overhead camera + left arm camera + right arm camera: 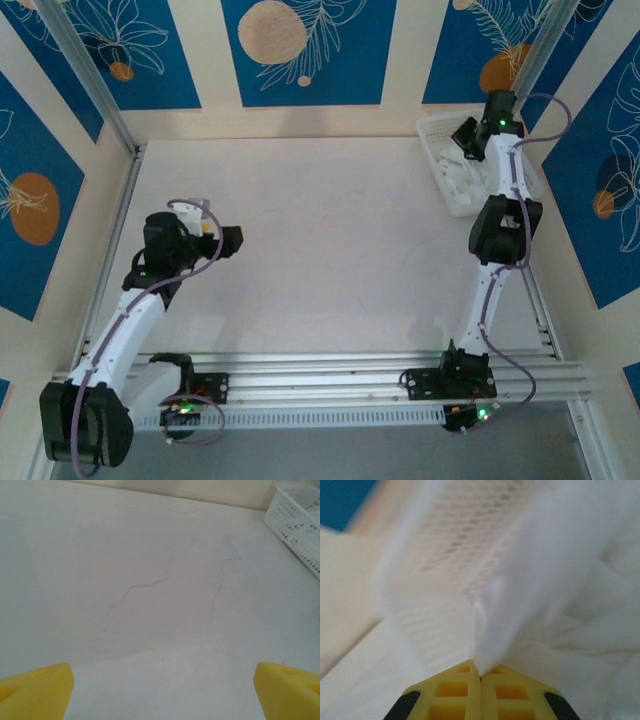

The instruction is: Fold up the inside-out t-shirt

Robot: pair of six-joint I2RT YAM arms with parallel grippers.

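Here the t-shirt (560,580) lies bunched inside the basket (432,128) at the tabletop's (330,230) far right corner. A fold of it is pinched tight in the clenched right gripper (480,672). The left gripper (162,690) hangs spread wide over bare tabletop, well apart.

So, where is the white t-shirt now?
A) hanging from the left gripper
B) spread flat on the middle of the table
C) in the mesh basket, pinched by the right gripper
C: the right gripper is closed on a fold of the t-shirt, with the mesh wall of the basket just behind it.
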